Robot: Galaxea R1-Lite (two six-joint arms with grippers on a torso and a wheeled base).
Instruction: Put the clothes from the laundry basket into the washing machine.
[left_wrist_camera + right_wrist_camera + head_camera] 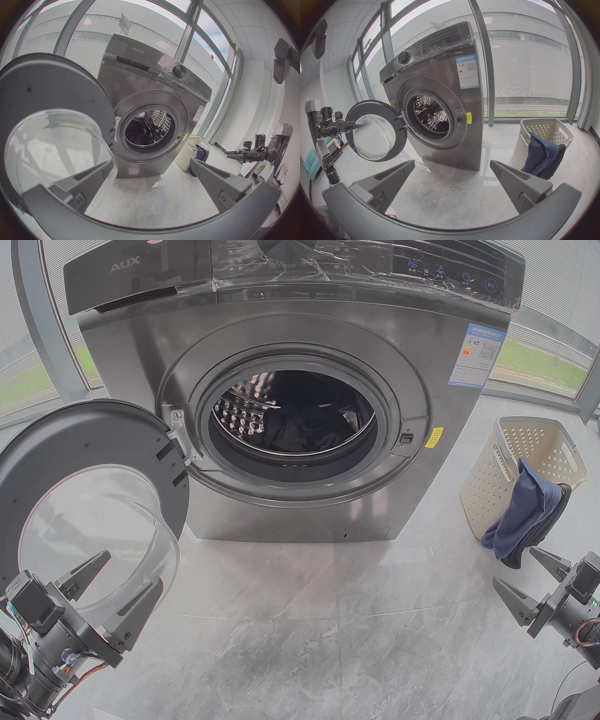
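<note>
Head view: round grey glass door point(81, 434) is swung open beside left gripper point(128, 571), navy cloth point(525, 509) draped over cream perforated basket point(487, 484) near right gripper point(515, 566). Both are spread apart, empty.

One washing machine point(125, 359), one laundry basket point(544, 446), two tools point(133, 568) point(514, 565).

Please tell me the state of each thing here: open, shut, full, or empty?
door: swung wide open.
drum: dark clothes inside.
basket: upright, blue cloth hanging over its rim.
left hand: open, empty.
right hand: open, empty.
</note>
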